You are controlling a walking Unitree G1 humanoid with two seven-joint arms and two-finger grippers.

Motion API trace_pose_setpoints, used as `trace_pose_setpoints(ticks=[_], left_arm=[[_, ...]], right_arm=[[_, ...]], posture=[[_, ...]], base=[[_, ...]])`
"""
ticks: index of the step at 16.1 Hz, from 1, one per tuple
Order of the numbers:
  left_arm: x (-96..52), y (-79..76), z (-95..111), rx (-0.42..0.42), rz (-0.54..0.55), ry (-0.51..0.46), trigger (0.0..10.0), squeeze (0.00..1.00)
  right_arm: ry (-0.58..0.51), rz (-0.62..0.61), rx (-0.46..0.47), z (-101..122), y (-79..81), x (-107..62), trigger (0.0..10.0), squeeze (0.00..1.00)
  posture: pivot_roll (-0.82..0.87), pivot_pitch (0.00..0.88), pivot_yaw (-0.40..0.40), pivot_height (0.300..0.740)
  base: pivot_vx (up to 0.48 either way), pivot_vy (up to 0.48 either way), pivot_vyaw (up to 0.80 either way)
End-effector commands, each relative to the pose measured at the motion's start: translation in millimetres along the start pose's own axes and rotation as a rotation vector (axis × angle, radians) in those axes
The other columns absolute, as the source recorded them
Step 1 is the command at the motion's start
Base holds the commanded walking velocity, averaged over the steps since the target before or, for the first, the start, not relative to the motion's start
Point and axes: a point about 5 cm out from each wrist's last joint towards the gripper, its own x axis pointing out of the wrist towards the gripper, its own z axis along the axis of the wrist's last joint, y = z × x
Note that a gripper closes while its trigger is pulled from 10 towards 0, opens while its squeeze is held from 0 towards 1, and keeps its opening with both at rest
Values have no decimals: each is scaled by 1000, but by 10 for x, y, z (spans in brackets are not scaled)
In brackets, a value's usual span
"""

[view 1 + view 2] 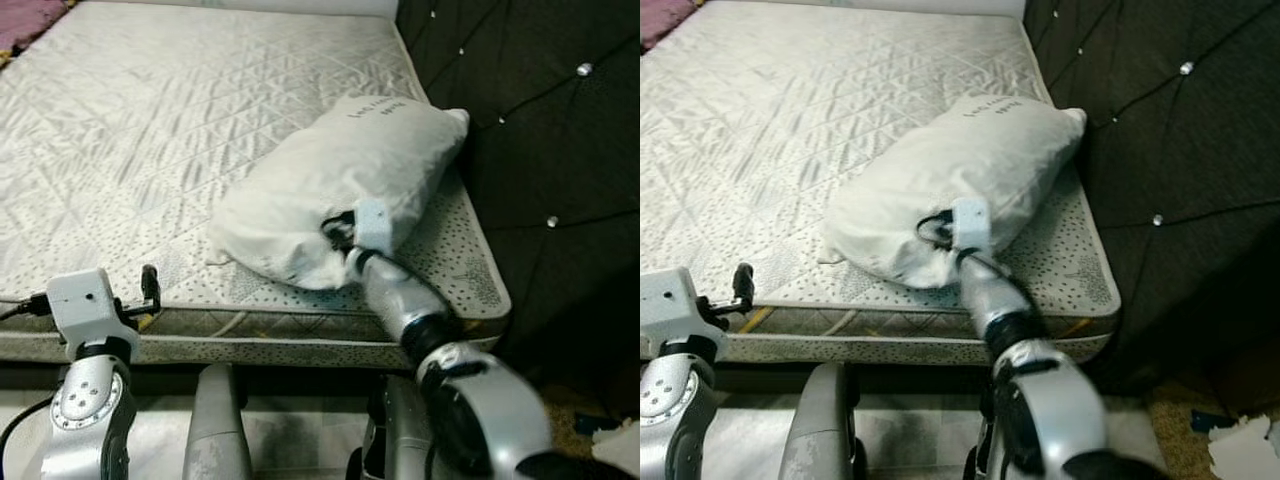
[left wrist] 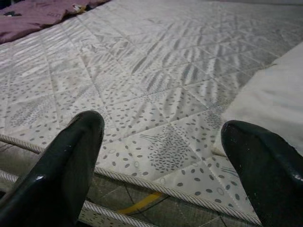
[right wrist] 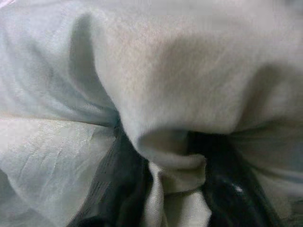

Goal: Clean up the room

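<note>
The right gripper (image 3: 173,189) pinches a fold of the soft white fabric pillow (image 1: 340,185) between its jaws on the grey quilted mattress (image 1: 150,150), so it should lift slowly, while the left gripper (image 2: 170,165) waits wide open.

White pillow (image 1: 340,185) lies slantwise on the mattress's (image 1: 150,130) right side.
</note>
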Motion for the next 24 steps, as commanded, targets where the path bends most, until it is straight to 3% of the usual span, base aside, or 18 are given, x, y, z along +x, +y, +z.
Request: trace_pose_setpoints(ticks=[1,3,5,8,12,14,17,19,20,24], left_arm=[[13,6,16,2,7,-9,10000,0],[21,-3,26,2,4,-13,10000,0],[47,-4,26,1,2,-17,10000,0],[73,-13,28,3,-6,-19,10000,0],[97,-35,66,37,-26,-40,10000,0],[92,-27,43,32,-20,-33,10000,0],[113,-61,31,25,-26,-29,10000,0],[128,-85,23,25,-41,-26,10000,0],[144,-97,18,26,-52,-26,10000,0],[189,-148,21,29,-77,-26,10000,0]], right_arm=[[-154,-109,8,489,-331,16,0,0],[-210,-176,14,737,-564,-7,0,0],[-304,-310,15,1118,-996,-126,0,0],[-372,-417,-8,1389,-1360,-292,0,0],[-411,-516,35,1484,-1749,-490,0,0],[-387,-547,30,1382,-1874,-535,0,0],[-277,-516,-17,971,-1882,-476,0,0],[-203,-459,-29,662,-1783,-406,0,0],[-159,-406,-37,472,-1662,-349,0,0],[-109,-253,-106,78,-1242,-231,0,0]], posture=[[156,7,-57,582],[157,4,-57,582],[151,0,-53,582],[145,0,-47,582],[147,0,-43,582],[140,0,-44,582],[124,0,-45,582],[109,0,-34,582],[97,0,-26,582],[85,0,-11,582]], base=[[0,0,0],[0,0,0],[0,0,0],[0,0,0],[0,0,0],[0,0,0],[0,0,0],[0,0,0],[0,0,0],[0,0,0]])
